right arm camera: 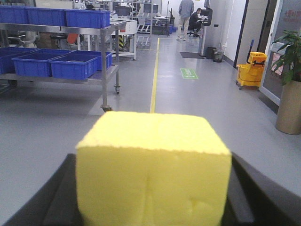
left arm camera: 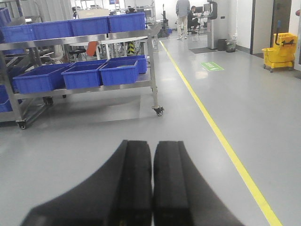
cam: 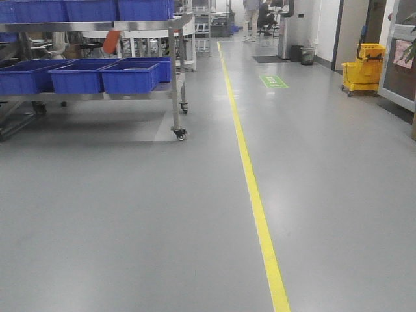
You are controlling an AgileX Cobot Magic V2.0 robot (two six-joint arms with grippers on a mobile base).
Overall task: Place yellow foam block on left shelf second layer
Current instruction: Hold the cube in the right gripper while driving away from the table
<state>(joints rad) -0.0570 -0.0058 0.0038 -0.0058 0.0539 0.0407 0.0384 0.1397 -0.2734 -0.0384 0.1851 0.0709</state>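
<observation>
**Block in right jaws, shelf ahead-left**

My right jaws were clamped on the yellow foam block (right arm camera: 153, 169), one finger each side, block filling the lower middle of the wrist view. Left jaws were pressed together, nothing btwn them. Shelf (cam: 175, 97) w/ blue bins (cam: 130, 77) stood well off, ahead-left. Foam prob. light, squashy, grainy so not slippery. Best hold: flat side faces, gentle squeeze.

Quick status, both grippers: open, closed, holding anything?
Left gripper: closed, fingers pressed together, nothing held.
Right gripper: closed on the yellow foam block.
</observation>
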